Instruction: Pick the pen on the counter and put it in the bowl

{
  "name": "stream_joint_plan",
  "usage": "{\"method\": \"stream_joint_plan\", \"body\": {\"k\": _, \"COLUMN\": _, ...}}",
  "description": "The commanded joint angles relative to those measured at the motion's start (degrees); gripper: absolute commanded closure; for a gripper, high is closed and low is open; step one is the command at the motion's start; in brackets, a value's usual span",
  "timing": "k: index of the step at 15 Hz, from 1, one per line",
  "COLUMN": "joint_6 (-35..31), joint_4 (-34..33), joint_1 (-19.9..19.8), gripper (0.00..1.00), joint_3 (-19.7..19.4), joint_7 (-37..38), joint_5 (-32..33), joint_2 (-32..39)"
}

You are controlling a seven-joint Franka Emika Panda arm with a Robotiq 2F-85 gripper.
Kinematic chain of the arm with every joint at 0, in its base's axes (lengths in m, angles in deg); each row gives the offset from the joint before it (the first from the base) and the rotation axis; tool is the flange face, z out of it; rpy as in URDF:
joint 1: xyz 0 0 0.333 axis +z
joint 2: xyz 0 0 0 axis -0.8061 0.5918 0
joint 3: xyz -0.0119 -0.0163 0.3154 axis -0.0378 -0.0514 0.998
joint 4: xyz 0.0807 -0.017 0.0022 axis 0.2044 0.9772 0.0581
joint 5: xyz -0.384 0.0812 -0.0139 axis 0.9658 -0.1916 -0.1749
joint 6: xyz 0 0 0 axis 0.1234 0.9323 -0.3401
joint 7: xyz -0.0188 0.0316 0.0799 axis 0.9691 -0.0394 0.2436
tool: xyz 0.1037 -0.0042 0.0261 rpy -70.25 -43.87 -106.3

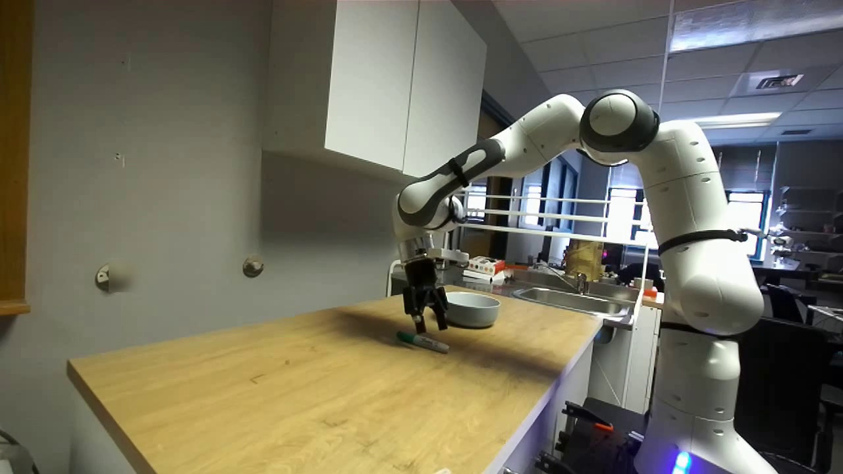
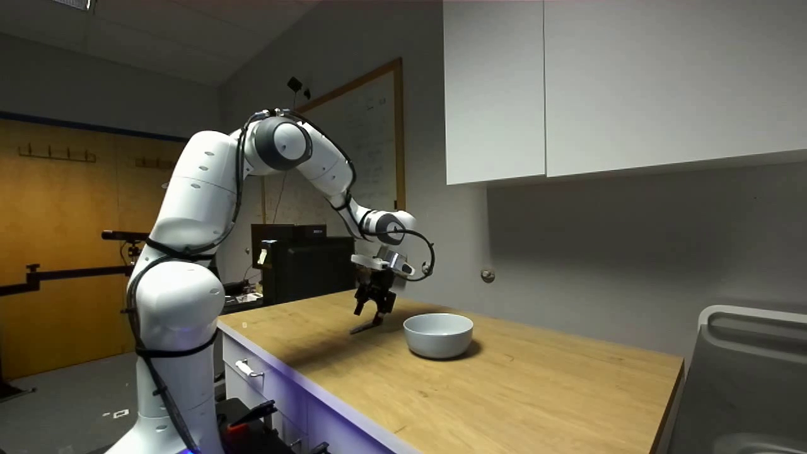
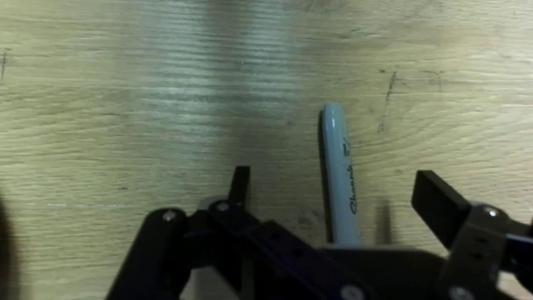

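Wrist view: end effector [image 3: 335,182] was spread, nothing held; pen [image 3: 340,175] showed mid-gap w/ room both sides. Step in hand prob. pre-grasp; next move called for lowering straight, then clamping. In an exterior view, pen [image 1: 423,342] lay on desk [image 1: 296,395], approx. under the end effector [image 1: 431,328], well in from its edges. In an exterior view, bowl [image 2: 438,340] stood near but apart, so carry looked short w/ room above.
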Motion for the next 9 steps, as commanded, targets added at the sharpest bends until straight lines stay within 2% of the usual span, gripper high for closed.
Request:
{"method": "stream_joint_plan", "body": {"k": 1, "joint_6": 1.6, "joint_4": -2.4, "joint_1": 1.0, "gripper": 0.00, "joint_3": 0.3, "joint_7": 1.7, "joint_5": 2.2, "joint_2": 1.0}}
{"method": "stream_joint_plan", "body": {"k": 5, "joint_6": 2.9, "joint_4": -5.1, "joint_1": 1.2, "gripper": 0.00, "joint_3": 0.1, "joint_7": 1.0, "joint_5": 4.2, "joint_2": 3.5}}
{"method": "stream_joint_plan", "body": {"k": 9, "joint_6": 4.2, "joint_4": -7.1, "joint_1": 0.4, "gripper": 0.00, "joint_3": 0.1, "joint_7": -0.5, "joint_5": 3.5, "joint_2": 5.9}}
